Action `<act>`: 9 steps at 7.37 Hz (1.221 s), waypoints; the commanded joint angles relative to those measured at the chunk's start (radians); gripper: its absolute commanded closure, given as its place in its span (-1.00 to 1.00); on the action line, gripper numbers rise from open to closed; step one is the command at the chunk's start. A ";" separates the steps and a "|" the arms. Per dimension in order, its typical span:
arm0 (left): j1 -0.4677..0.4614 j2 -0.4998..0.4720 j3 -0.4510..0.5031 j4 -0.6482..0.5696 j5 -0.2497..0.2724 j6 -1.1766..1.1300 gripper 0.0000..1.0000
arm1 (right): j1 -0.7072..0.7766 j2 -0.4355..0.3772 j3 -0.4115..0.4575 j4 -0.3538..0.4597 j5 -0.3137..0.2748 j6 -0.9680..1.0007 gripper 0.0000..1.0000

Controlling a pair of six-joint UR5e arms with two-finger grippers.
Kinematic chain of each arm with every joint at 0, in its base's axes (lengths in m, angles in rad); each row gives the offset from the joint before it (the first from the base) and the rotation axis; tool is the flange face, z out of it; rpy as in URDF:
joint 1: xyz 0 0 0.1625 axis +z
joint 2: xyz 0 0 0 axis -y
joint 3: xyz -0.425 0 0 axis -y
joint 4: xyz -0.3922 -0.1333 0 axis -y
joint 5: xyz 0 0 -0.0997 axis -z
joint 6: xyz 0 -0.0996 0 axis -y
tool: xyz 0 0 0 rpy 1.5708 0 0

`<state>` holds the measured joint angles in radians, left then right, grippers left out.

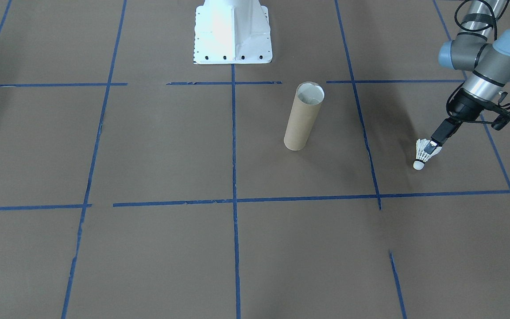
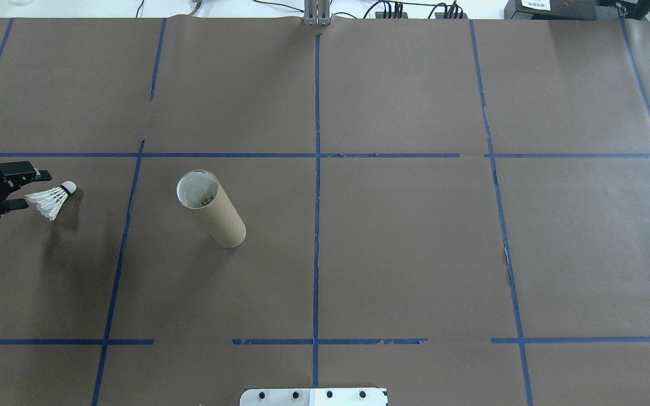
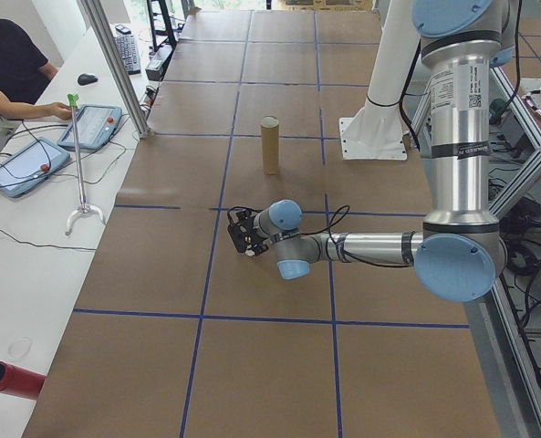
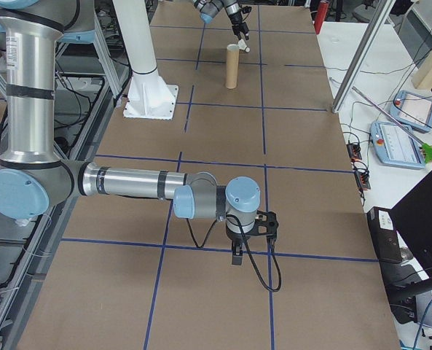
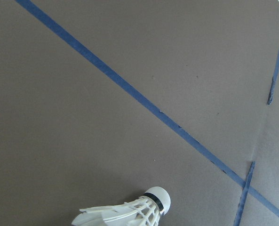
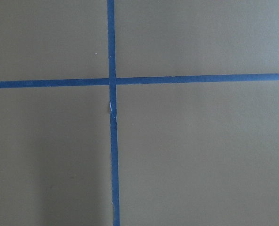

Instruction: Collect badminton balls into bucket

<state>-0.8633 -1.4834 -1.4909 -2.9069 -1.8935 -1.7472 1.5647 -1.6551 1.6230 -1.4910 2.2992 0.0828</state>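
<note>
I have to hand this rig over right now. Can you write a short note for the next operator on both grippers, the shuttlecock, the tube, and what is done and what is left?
Left gripper: open around the skirt of the white feather shuttlecock, lying on the table, cork end pointing away from the gripper.
Right gripper: seen in the right side view, low over bare brown paper; open or shut cannot be told.
Tall brown cardboard tube: upright, open top, apart from the shuttlecock, toward the table's middle.
Done: left gripper brought to the shuttlecock.
Left: pick up the shuttlecock, carry it over the tube's mouth, release it inside.
</note>
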 commanded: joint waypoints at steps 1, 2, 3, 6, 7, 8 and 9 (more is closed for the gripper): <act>0.009 -0.006 0.006 0.000 0.001 -0.002 -1.00 | 0.000 0.000 0.000 0.000 0.000 0.000 -1.00; 0.012 -0.009 0.021 -0.001 -0.001 -0.002 -1.00 | 0.000 0.000 0.000 0.000 0.000 0.000 -1.00; 0.020 -0.009 0.026 0.000 -0.001 0.000 -0.97 | 0.000 0.000 0.000 0.000 0.000 0.000 -1.00; 0.024 -0.009 0.026 -0.006 -0.003 -0.003 0.03 | 0.000 0.000 0.000 0.000 0.000 0.000 -1.00; 0.024 -0.009 0.023 -0.006 -0.003 -0.003 0.62 | 0.000 0.000 0.000 0.000 0.000 0.000 -1.00; 0.024 -0.008 0.020 -0.006 -0.003 -0.005 1.00 | 0.000 0.000 0.000 0.000 0.000 0.000 -1.00; 0.023 -0.008 0.011 -0.008 -0.006 -0.005 1.00 | 0.000 0.000 0.000 0.000 0.000 0.000 -1.00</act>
<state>-0.8393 -1.4917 -1.4719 -2.9133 -1.8968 -1.7512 1.5647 -1.6552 1.6229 -1.4910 2.2994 0.0829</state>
